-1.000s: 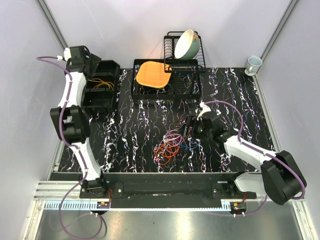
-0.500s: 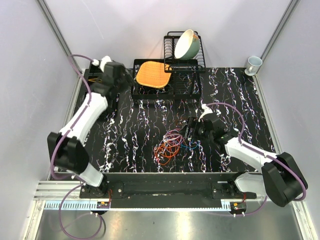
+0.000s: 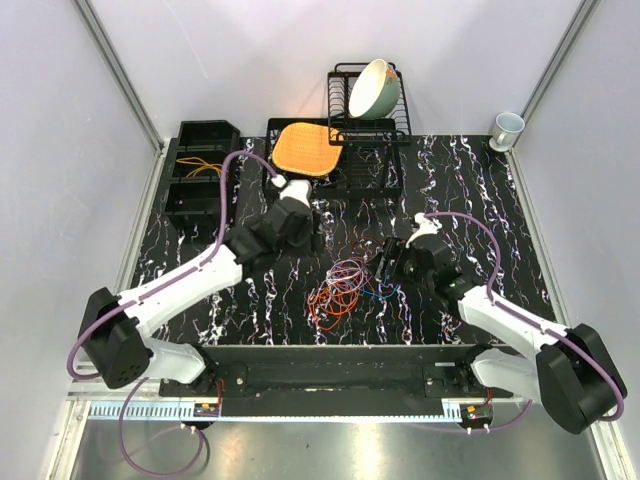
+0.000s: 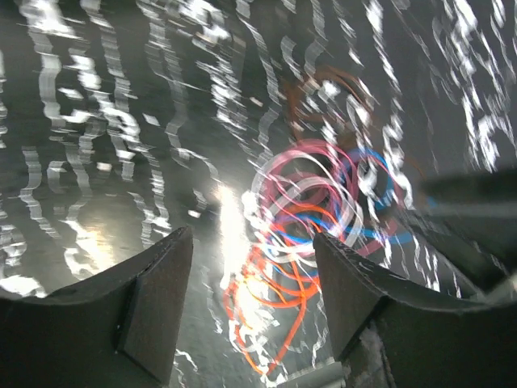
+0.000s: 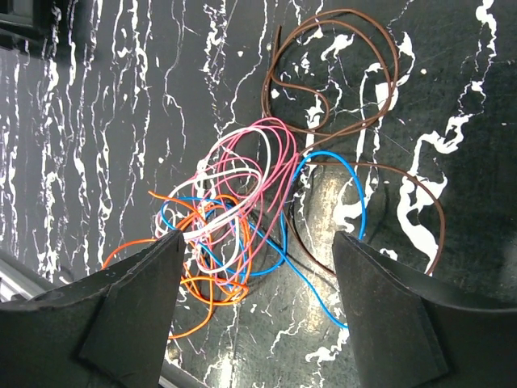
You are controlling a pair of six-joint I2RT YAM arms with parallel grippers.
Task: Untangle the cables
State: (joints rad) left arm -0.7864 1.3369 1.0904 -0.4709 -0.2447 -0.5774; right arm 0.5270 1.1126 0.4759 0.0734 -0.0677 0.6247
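Note:
The cables (image 3: 345,290) lie in one loose tangle on the black marbled table, near the front middle. In the right wrist view the tangle (image 5: 234,218) shows orange, pink, white and blue loops, with a brown cable (image 5: 331,73) coiled beyond them. My right gripper (image 3: 381,262) is open just right of the tangle, and its open jaws (image 5: 258,242) stand over the blue and pink loops, holding nothing. My left gripper (image 3: 312,238) is open above and to the left of the tangle. Its view is motion-blurred, with the cables (image 4: 315,218) ahead of the open gripper (image 4: 252,242).
A black bin (image 3: 205,140) at the back left holds a few yellow-orange wires (image 3: 200,166). A black tray with an orange mat (image 3: 305,147) and a dish rack (image 3: 392,140) holding a bowl (image 3: 375,88) stand at the back. A cup (image 3: 507,127) is at the back right.
My left arm has swung from the back-left bin to the table's middle, ending close to the tangle. My right arm has shifted only slightly. The cables have not moved.

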